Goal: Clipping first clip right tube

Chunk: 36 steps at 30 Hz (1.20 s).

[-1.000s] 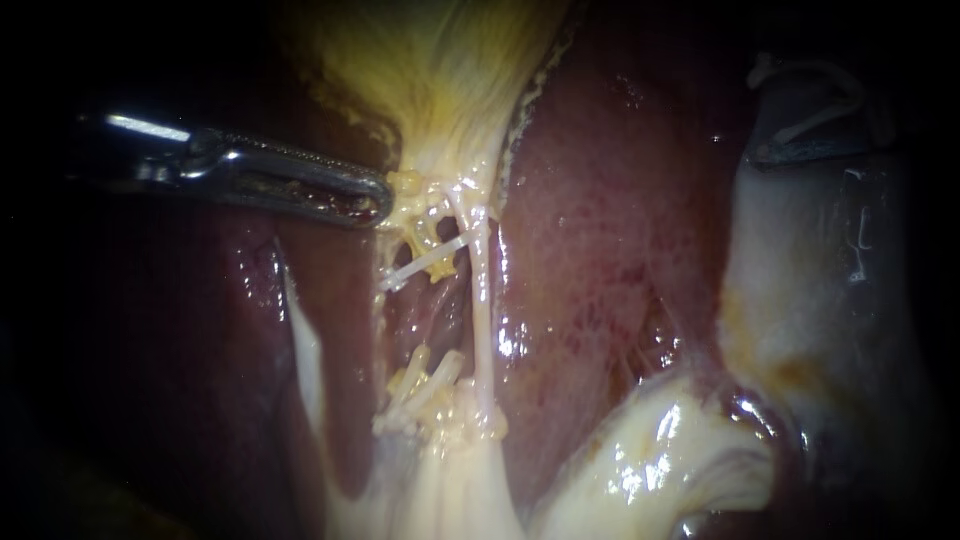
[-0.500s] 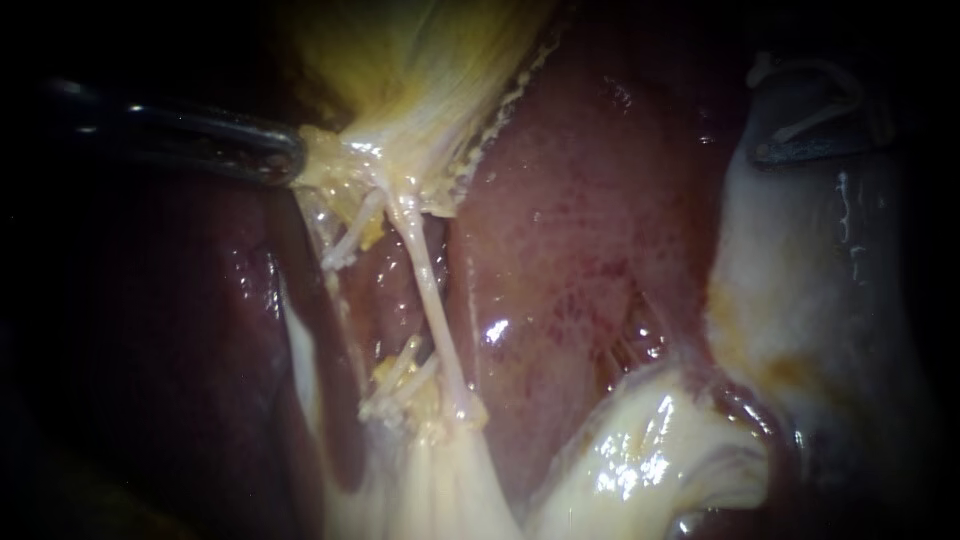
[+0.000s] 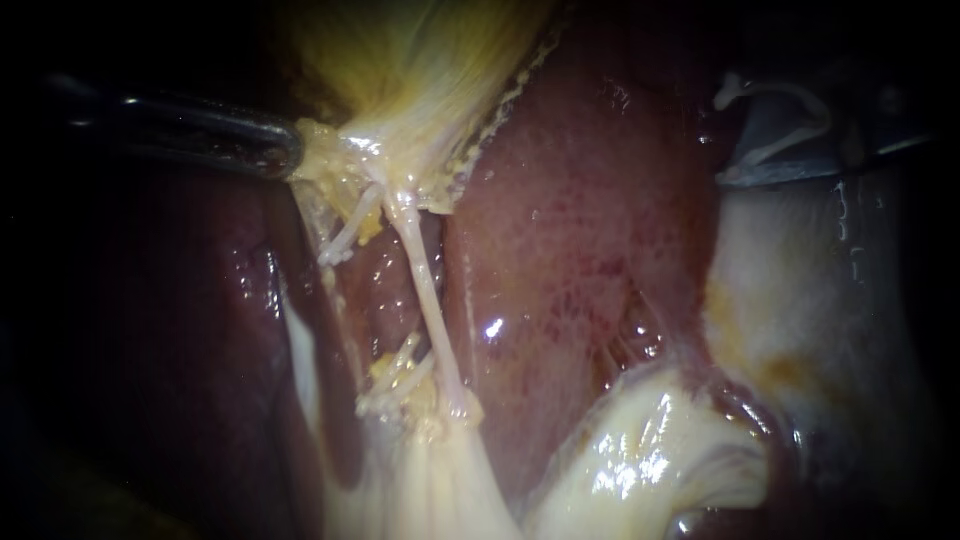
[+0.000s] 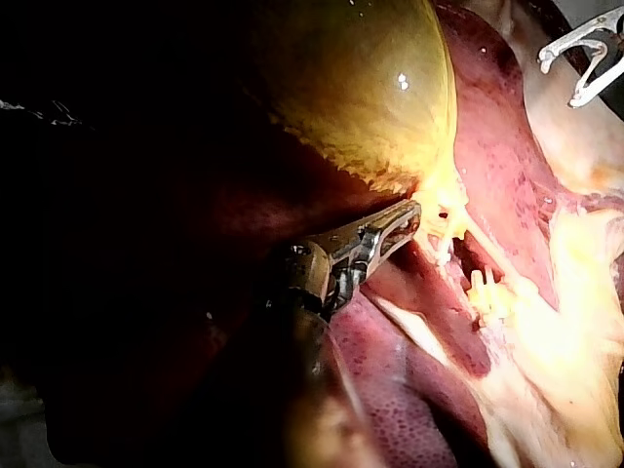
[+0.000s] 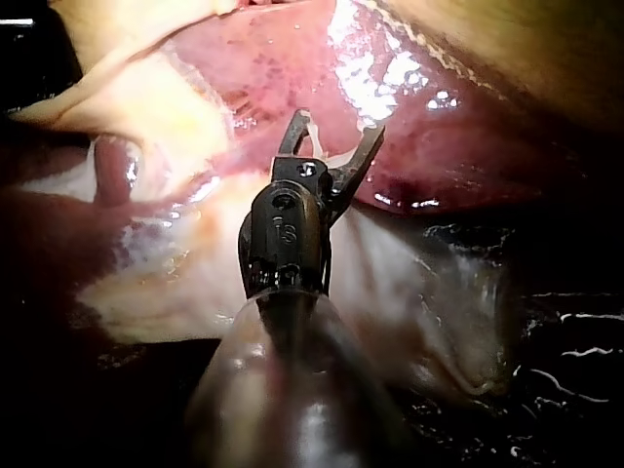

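Note:
My left instrument (image 3: 288, 150) comes in from the left, its jaws shut on the yellow neck of the gallbladder (image 3: 420, 70) and holding it leftward; the left wrist view shows the same grip (image 4: 409, 216). Below the grip the right tube (image 3: 425, 290) runs taut and slanted down to pale tissue. The left tube (image 3: 348, 228) beside it is already cut. My right instrument (image 3: 722, 140) hangs at the upper right, far from both tubes, jaws spread with a white clip (image 5: 327, 154) seated between them (image 5: 336, 127).
Red-brown liver (image 3: 580, 250) fills the middle, between the tubes and my right instrument. Glossy pale tissue (image 3: 640, 460) bulges low on the right. Short yellow stubs (image 3: 400, 372) sit left of the right tube's lower end.
My left instrument has pulled the gallbladder neck to the left, slanting and tightening the right tube. In the last half second my right instrument has edged leftward with its clip.

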{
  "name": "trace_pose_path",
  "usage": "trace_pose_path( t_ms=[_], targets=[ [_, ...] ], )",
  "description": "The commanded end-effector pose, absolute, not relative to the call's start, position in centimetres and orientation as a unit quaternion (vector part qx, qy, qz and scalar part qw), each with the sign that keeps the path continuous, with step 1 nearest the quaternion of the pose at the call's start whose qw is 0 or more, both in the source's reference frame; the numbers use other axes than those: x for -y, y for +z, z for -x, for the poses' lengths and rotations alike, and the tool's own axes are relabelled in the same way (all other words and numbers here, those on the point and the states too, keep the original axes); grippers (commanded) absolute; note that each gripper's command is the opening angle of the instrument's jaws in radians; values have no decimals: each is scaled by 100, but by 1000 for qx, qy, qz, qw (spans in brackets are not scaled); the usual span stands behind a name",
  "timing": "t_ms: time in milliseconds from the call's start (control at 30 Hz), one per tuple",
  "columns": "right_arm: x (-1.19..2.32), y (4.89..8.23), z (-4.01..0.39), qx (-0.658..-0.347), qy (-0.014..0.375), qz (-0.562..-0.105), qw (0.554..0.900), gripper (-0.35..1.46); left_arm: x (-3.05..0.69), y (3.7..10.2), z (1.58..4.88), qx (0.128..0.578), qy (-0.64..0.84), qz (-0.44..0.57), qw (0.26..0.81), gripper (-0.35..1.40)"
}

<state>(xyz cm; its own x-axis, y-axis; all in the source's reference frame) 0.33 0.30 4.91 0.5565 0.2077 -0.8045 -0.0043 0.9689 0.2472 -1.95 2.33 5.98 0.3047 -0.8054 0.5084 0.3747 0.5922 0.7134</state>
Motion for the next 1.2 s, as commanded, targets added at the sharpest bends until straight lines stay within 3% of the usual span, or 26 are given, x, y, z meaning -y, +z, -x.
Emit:
trace_pose_path(
  t_ms=[33,767,1200],
  targets=[
    [-27,491,-36,-469,63,-113,874,50,-233,598,195,449,-382,-240,771,-35],
    [35,519,-95,-494,116,-206,837,50,-231,596,197,448,-384,-238,771,-35],
    [66,532,-124,-494,127,-240,826,50,-230,595,198,448,-384,-237,771,-35]
  ],
)
